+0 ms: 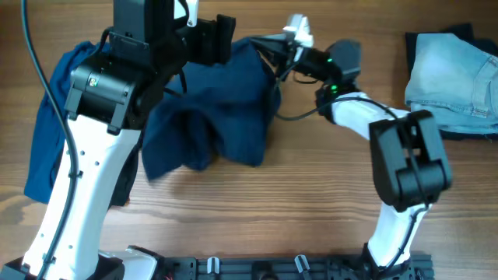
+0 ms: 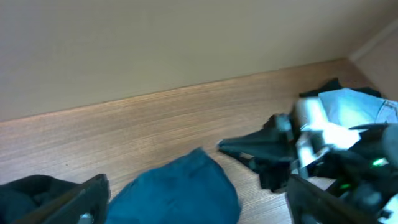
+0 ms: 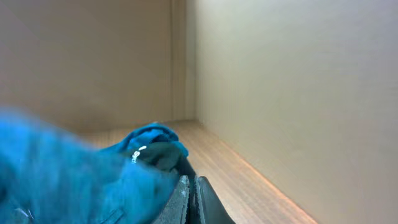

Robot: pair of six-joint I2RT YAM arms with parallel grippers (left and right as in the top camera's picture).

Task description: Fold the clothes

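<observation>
While left pincer (image 2: 200,196) gapes empty and right pincer (image 3: 192,194) sits closed beside dark navy fabric shorts (image 1: 226,101), folding likely needs regrasping.

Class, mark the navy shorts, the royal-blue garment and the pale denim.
navy shorts (image 1: 233,109), overhead view, middle of the fabric.
royal-blue garment (image 1: 39,155), overhead view, lower half.
pale denim (image 1: 455,74), overhead view, centre.

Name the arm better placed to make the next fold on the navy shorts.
Right, probably: the right gripper is shut at the navy shorts' edge, while the left gripper hangs open above them.
</observation>
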